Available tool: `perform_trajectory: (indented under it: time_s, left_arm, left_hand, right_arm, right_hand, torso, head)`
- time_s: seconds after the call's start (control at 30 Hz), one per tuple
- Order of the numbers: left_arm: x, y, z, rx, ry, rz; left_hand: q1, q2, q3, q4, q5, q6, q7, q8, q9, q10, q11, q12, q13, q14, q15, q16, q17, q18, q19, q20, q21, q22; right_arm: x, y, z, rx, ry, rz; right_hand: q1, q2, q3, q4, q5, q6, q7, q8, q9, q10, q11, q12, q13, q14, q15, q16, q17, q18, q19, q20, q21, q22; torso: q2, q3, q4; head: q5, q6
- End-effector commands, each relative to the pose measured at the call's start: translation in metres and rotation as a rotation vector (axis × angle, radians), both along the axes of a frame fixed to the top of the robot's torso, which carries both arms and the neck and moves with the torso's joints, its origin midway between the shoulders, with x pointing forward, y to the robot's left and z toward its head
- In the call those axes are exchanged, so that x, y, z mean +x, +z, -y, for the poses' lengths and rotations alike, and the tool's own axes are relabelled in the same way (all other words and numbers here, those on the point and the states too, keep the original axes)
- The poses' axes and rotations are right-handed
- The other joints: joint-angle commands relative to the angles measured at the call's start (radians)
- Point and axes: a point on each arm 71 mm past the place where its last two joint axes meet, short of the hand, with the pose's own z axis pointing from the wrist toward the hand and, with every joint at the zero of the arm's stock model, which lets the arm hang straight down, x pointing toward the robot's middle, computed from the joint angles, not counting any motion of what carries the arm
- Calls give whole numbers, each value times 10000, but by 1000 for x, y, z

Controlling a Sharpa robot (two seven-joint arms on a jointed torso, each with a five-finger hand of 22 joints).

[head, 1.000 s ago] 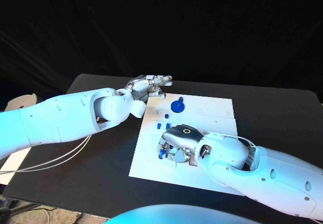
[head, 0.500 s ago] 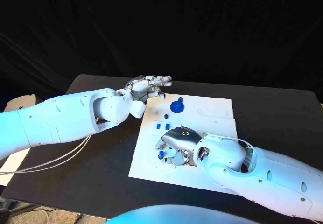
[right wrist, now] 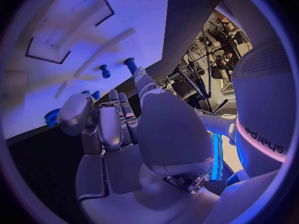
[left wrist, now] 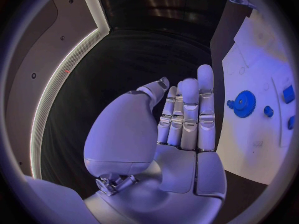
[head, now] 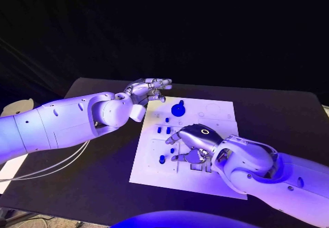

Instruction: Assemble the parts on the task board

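A robotics lab or demo booth is indicated. A black table (head: 288, 118) is set before a black curtain (head: 206, 38), which hangs behind the table and closes off the background. On the table a white task board (head: 154, 168) with cut-out recesses and small blue parts (head: 178, 109) is laid, as for a bench test. To the left of the table, white cables (head: 51, 166) are seen hanging below the arm. Beyond the table, stands and rigging (right wrist: 199, 79) are seen in the right wrist view, and a curved light strip (left wrist: 62, 69) on a dark wall in the left wrist view.
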Motion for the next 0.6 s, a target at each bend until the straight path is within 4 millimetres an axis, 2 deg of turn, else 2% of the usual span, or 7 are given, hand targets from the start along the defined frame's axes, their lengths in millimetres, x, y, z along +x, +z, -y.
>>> perform_trajectory:
  time_s: [0.03,0.13,0.23,0.33,0.43,0.5,0.6]
  left_arm:
    - [-1,1,1,-76,-172,65]
    - [-2,1,0,-60,-149,64]
    - [-3,2,-1,-28,-148,89]
    - [-4,2,-2,-12,-156,105]
    - [-5,3,-1,-10,-178,110]
    - [-5,3,-1,-14,-194,115]
    - [-6,3,-1,-14,-202,115]
  left_hand:
    - [-19,101,-19,-33,43,-55,23,44,4,-75,-27,82,4,-66,8,25,-33,117,27,32,-33,-22]
    - [-8,116,-31,-46,43,-61,25,48,4,-91,-25,102,2,-78,9,26,-66,117,31,32,-45,-32]
    - [-8,116,-31,-46,43,-61,25,48,4,-91,-25,102,2,-78,9,26,-66,117,31,32,-45,-32]
    - [-8,116,-31,-46,43,-61,25,48,4,-91,-25,102,2,-78,9,26,-66,117,31,32,-45,-32]
    - [-8,116,-31,-46,43,-61,25,48,4,-91,-25,102,2,-78,9,26,-66,117,31,32,-45,-32]
    - [-8,116,-31,-46,43,-61,25,48,4,-91,-25,102,2,-78,9,26,-66,117,31,32,-45,-32]
    - [-8,116,-31,-46,43,-61,25,48,4,-91,-25,102,2,-78,9,26,-66,117,31,32,-45,-32]
  right_arm:
    - [7,13,29,1081,-1096,-612]
    - [14,17,65,1147,-2483,-1445]
    - [16,17,95,1033,-3713,-1995]
    - [10,11,123,689,-4934,-2720]
    - [1,2,141,331,-5768,-3250]
    - [-5,-3,149,114,-6198,-3464]
    - [-10,-6,154,-70,-6521,-3561]
  right_hand:
    - [42,151,-76,36,19,311,-97,117,30,870,-153,383,90,302,-83,-37,-47,78,-6,-55,-29,-16]
    - [-32,319,-53,161,94,839,-178,351,107,2359,-401,1044,366,400,-270,232,317,15,164,-203,240,355]
    - [-299,213,-214,366,568,1185,-453,556,162,3545,-741,1661,763,570,-543,778,1078,-111,453,-489,737,1038]
    - [-783,59,-560,686,1071,1241,-661,659,180,4429,-964,2485,1475,627,-761,1000,1358,-187,614,-741,1000,1378]
    - [-1128,100,-1092,1086,2227,1182,-768,851,226,4587,-1065,6044,5397,685,-917,1363,1860,-268,745,-884,1273,1757]
    - [-1247,205,-1507,1355,2268,1114,-827,1038,283,4591,-1099,8628,8265,728,-865,1627,2252,-322,812,-890,1456,2026]
    - [-1364,391,-1963,1475,2316,1001,-770,1277,376,4442,-1071,10339,10254,775,-878,1890,2657,-372,879,-859,1651,2314]
  torso:
    - [-19,-28,-22]
    - [-36,-48,-68]
    - [-66,-75,-167]
    - [-78,-70,-259]
    - [-88,-78,-327]
    - [-100,-76,-380]
    - [-114,-70,-425]
  head:
    - [-293,112]
    - [-563,201]
    - [-690,249]
    - [-834,306]
    - [-971,370]
    - [-999,381]
    - [-1011,360]
